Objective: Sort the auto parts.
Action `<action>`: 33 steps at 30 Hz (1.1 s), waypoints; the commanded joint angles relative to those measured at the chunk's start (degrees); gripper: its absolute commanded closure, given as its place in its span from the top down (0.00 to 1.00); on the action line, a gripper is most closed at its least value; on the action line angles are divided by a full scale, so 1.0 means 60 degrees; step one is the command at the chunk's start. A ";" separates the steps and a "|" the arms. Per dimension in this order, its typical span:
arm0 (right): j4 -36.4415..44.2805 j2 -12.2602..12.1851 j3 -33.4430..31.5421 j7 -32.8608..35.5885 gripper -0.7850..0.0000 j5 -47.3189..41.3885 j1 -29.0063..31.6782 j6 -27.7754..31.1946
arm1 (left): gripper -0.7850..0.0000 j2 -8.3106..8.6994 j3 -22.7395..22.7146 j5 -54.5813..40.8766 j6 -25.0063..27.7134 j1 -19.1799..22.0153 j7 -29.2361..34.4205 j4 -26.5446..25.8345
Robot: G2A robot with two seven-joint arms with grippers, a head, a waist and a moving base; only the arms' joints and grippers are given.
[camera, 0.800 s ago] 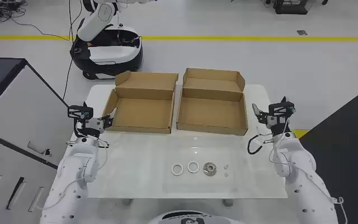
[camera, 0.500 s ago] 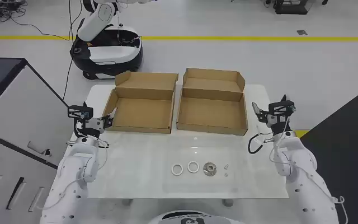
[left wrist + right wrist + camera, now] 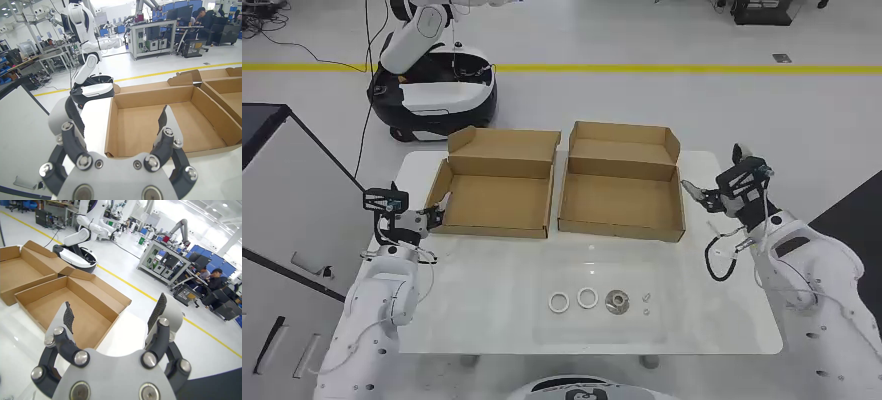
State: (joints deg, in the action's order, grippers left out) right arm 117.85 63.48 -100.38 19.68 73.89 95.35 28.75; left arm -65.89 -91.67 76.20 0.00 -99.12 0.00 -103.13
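Observation:
Two white rings [image 3: 559,301] [image 3: 587,297], a grey metal disc part [image 3: 617,300] and two tiny pieces [image 3: 646,297] lie in a row on the white table [image 3: 492,280], near its front edge. Behind them stand two empty cardboard boxes, the left box [image 3: 494,195] and the right box [image 3: 622,198]. My left gripper [image 3: 118,111] is open and empty at the left box's outer corner [image 3: 432,213]. My right gripper [image 3: 115,308] is open and empty beside the right box's outer edge [image 3: 702,195].
Another white robot on a dark base [image 3: 432,90] stands behind the table. A grey cabinet [image 3: 282,190] is at the left. A dark panel [image 3: 842,230] sits at the right. Both boxes have raised back flaps [image 3: 504,150].
My right arm has swung up and toward the right box; its gripper now sits closer to the box's outer edge. The left arm and the parts have not moved.

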 commanded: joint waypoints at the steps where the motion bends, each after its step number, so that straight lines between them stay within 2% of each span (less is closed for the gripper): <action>1: 0.0219 -0.0052 -0.0145 0.0683 1.00 -0.0372 -0.0122 0.0608 | 1.00 0.0000 0.0000 0.0000 0.0000 0.0000 0.0000 0.0000; 7: 0.0722 -0.0288 -0.0504 0.3078 1.00 -0.1786 -0.0606 0.2632 | 1.00 0.0000 0.0000 0.0000 0.0000 0.0000 0.0000 0.0000; 14: 0.0965 -0.0576 -0.0365 0.5360 1.00 -0.3527 -0.1370 0.3700 | 1.00 0.0000 0.0000 0.0000 0.0000 0.0000 0.0000 0.0000; 18: 0.1180 -0.0869 0.0149 0.5813 1.00 -0.4001 -0.1594 0.3497 | 1.00 0.0000 0.0000 0.0000 0.0000 0.0000 0.0000 0.0000; 23: 0.1444 -0.1436 0.0971 0.6145 1.00 -0.4551 -0.1811 0.3166 | 1.00 0.0000 0.0000 0.0000 0.0000 0.0000 0.0000 0.0000; 27: 0.1674 -0.2063 0.1725 0.6424 1.00 -0.5216 -0.2104 0.2888 | 1.00 0.0000 0.0000 0.0000 0.0000 0.0000 0.0000 0.0000; 33: 0.1858 -0.3145 0.2696 0.7425 1.00 -0.6941 -0.2963 0.1888 | 1.00 0.0000 0.0000 0.0000 0.0000 0.0000 0.0000 0.0000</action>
State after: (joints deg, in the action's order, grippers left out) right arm 128.90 45.57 -84.97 63.11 33.97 78.47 41.20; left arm -65.89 -91.67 76.20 0.00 -99.12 0.00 -103.13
